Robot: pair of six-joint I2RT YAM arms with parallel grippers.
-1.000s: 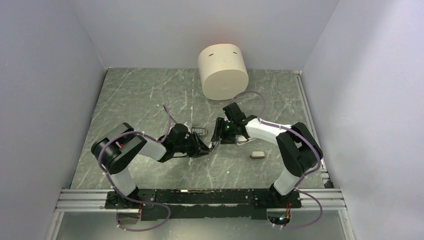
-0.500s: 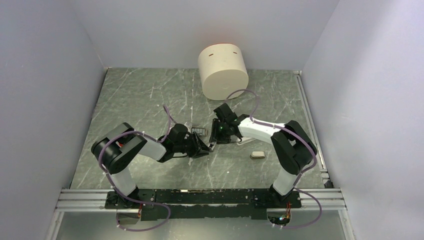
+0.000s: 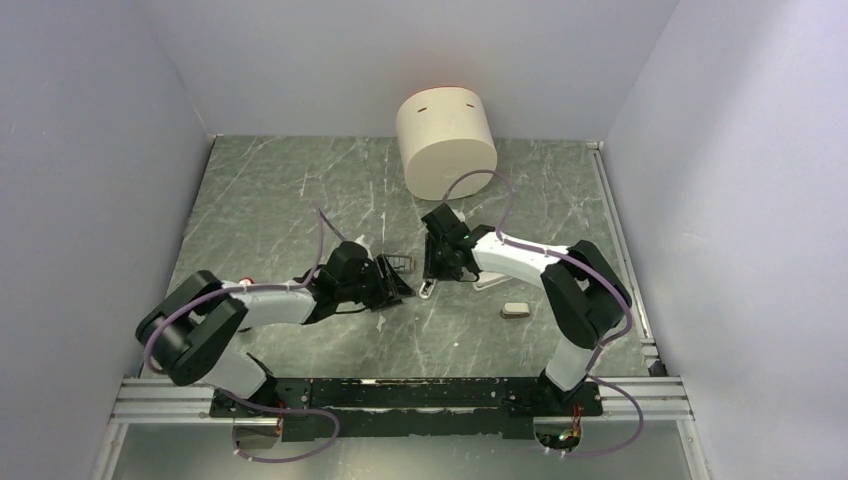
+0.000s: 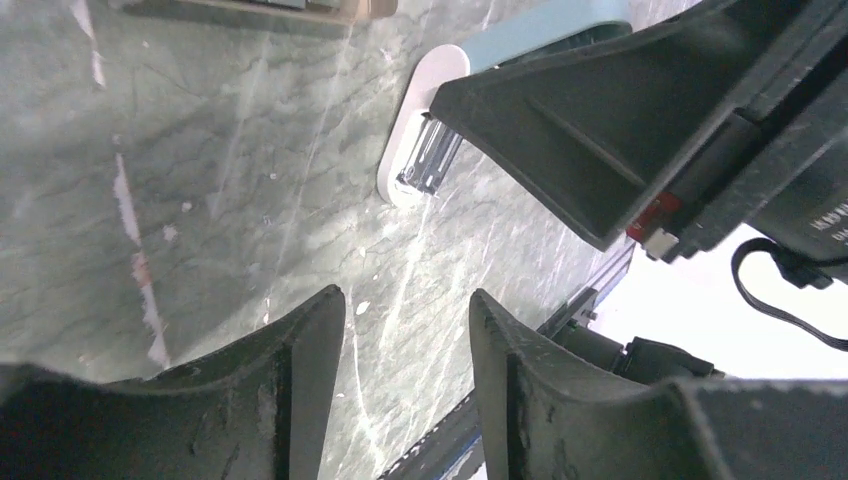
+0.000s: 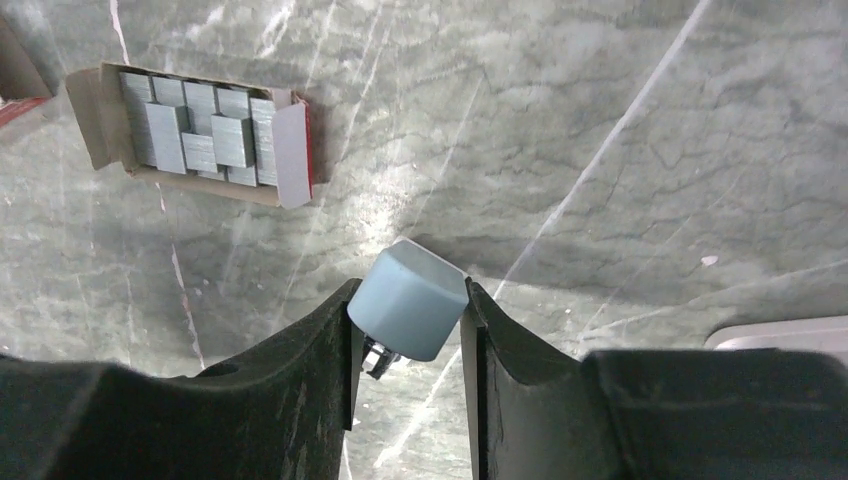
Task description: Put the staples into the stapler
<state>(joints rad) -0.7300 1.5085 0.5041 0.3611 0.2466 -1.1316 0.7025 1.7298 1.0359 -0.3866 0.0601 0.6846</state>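
Stapler (image 4: 410,125), slim, white, metal-railed, ahead of left gripper (image 4: 405,300), parted and empty; right gripper (image 5: 410,288) clamps pale blue piece (image 5: 420,312).

The green marbled table (image 3: 280,200) carries an open box of staples (image 5: 200,135), the white stapler (image 4: 440,72) near it, a small beige-grey piece (image 3: 516,310) and a cream cylinder (image 3: 447,145).

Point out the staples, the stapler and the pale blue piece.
staples (image 5: 166,136): right wrist view, grey blocks in the open box.
stapler (image 4: 433,82): left wrist view, white rounded end.
pale blue piece (image 5: 410,300): right wrist view, its near face.
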